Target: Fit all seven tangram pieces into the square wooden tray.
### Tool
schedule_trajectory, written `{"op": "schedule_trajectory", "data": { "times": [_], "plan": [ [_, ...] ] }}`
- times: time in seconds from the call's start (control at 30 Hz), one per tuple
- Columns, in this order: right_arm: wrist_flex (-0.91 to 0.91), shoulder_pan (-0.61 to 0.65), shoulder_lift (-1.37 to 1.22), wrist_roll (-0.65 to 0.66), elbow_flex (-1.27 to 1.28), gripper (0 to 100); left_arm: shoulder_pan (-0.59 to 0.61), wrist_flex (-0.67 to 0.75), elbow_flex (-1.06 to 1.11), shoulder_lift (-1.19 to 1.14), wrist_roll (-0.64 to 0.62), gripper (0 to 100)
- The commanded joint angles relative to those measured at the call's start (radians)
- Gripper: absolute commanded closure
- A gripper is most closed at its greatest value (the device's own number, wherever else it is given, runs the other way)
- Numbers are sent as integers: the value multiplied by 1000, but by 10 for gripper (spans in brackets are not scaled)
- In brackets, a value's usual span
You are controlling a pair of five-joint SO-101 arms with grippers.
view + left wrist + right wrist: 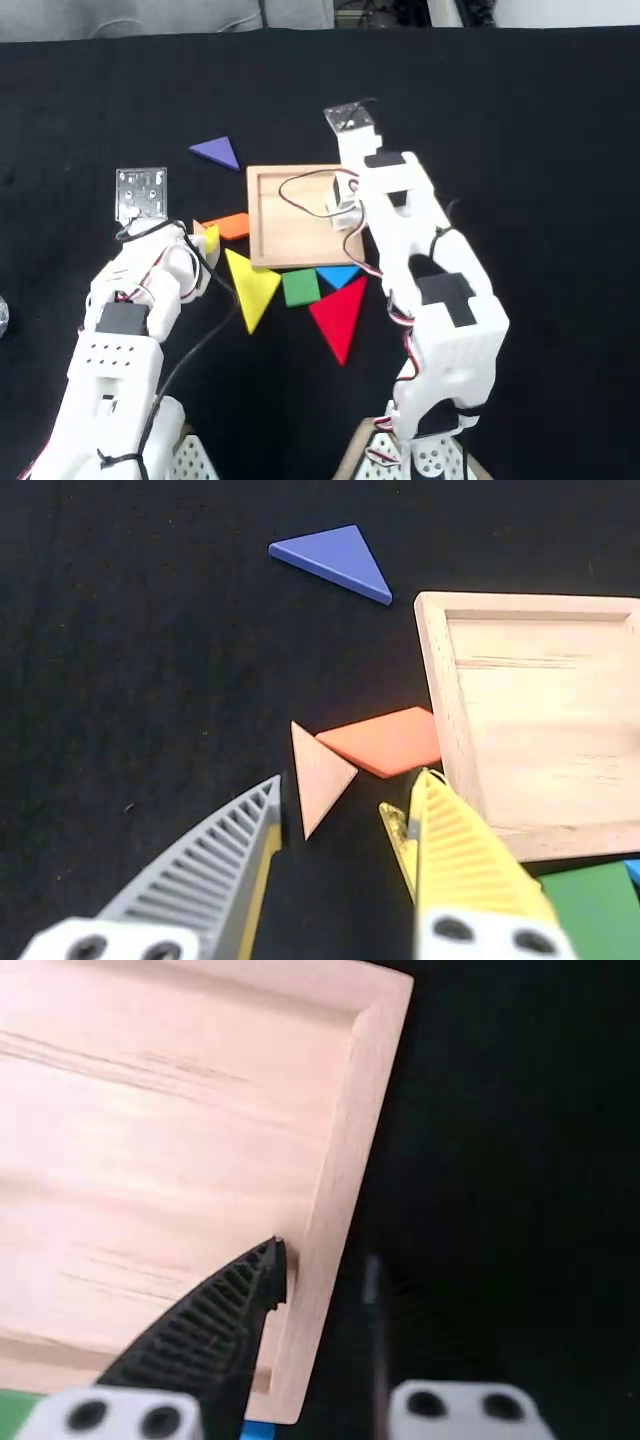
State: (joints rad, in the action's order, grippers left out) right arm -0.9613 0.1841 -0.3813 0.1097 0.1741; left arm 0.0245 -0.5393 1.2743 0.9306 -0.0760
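The square wooden tray (258, 215) lies mid-table with nothing in it. My left gripper (345, 800) is open, low over the table, its fingers either side of a small pale triangle (320, 773). An orange parallelogram (385, 742) lies just beyond, against the tray's rim (437, 670). A purple-blue triangle (215, 152) sits farther back. Yellow triangle (250, 285), green square (300, 287), small blue triangle (338, 275) and red triangle (340, 315) lie along the tray's near side. My right gripper (322, 1270) is open astride the tray's right rim (340, 1160), with the black finger (240, 1310) inside.
Two shiny metal plates are mounted on the two arms, one at the left (141, 192) and one behind the tray (350, 117). The right arm's body (440, 290) stands over the table right of the tray.
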Motion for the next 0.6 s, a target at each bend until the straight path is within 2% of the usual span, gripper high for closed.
{"op": "schedule_trajectory", "data": {
  "times": [0.0,0.1,0.37,0.57],
  "plan": [
    [-11,8,5,2,-41,986,-10,21,-7,23,-8,791],
    [-37,-21,7,2,-38,957,-5,23,-7,21,-8,791],
    [-84,-189,10,3,-36,987,-5,23,-5,17,-8,791],
    [-126,-172,10,3,-35,987,-4,23,-5,17,-8,791]
  ]
}}
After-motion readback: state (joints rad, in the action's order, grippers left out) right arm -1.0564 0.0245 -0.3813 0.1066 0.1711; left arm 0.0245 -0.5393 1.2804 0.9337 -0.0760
